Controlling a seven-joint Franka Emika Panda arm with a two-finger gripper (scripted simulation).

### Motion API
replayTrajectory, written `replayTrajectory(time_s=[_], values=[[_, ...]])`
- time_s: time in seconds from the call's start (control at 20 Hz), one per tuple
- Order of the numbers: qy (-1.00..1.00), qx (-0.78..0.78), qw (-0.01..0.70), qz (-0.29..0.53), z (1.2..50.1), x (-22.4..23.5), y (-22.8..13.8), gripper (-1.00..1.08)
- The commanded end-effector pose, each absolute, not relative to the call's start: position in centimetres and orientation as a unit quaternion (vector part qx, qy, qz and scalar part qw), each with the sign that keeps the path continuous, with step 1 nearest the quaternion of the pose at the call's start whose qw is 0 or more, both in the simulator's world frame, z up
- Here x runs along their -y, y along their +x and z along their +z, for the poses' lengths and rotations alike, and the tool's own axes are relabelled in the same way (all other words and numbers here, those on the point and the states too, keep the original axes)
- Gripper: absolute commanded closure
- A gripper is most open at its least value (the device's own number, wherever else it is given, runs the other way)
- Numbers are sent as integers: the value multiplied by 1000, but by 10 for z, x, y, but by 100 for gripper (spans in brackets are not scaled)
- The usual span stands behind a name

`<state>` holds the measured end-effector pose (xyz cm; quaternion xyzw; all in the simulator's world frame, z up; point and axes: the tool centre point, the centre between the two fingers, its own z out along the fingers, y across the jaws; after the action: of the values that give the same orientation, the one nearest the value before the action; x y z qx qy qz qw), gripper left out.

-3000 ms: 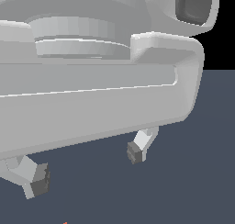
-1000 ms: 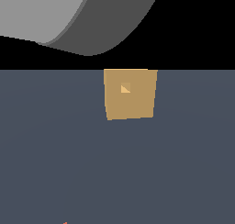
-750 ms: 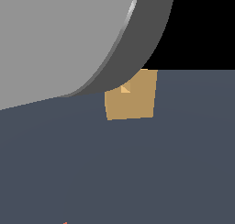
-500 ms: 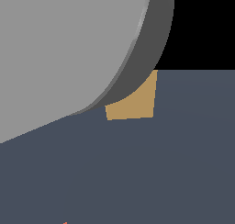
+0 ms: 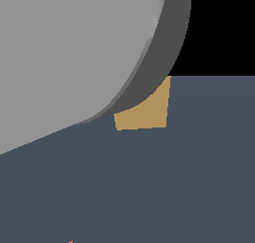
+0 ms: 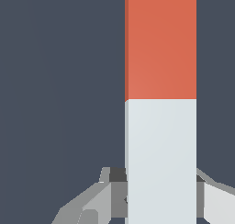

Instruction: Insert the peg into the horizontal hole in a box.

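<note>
In the wrist view the peg (image 6: 160, 81) runs lengthwise, red-orange on its far half and pale whitish-grey on its near half. My gripper (image 6: 160, 184) straddles the whitish end. One grey finger (image 6: 117, 191) sits against each side with no gap showing, so it is shut on the peg. In the exterior view only a tiny red tip of the peg (image 5: 70, 241) shows at the lower edge. The tan box (image 5: 147, 112) stands on the floor, and my arm covers most of it. The hole is hidden behind the arm.
A big grey arm link (image 5: 74, 53) fills the exterior view's upper left and blocks the gripper from sight there. Dark blue-grey floor (image 5: 189, 177) spreads around the box and under the peg.
The arm link has swung in from the exterior view's upper left and now covers the hole and most of the box. The box and the peg's red tip have stayed put.
</note>
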<state>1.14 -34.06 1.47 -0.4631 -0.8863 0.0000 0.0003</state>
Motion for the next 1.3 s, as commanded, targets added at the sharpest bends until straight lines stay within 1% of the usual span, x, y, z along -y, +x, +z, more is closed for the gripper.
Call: replayTrajectory(time_s=[0.0, 0.35, 0.65, 0.95, 1.25], values=[[-463, 886, 0, 0, 15, 341, 12, 108], [-467, 884, 0, 0, 17, 335, 11, 108], [-479, 878, 0, 0, 24, 314, 8, 108], [-502, 865, 0, 0, 36, 277, 5, 108], [-533, 846, 0, 0, 54, 225, 5, 108]])
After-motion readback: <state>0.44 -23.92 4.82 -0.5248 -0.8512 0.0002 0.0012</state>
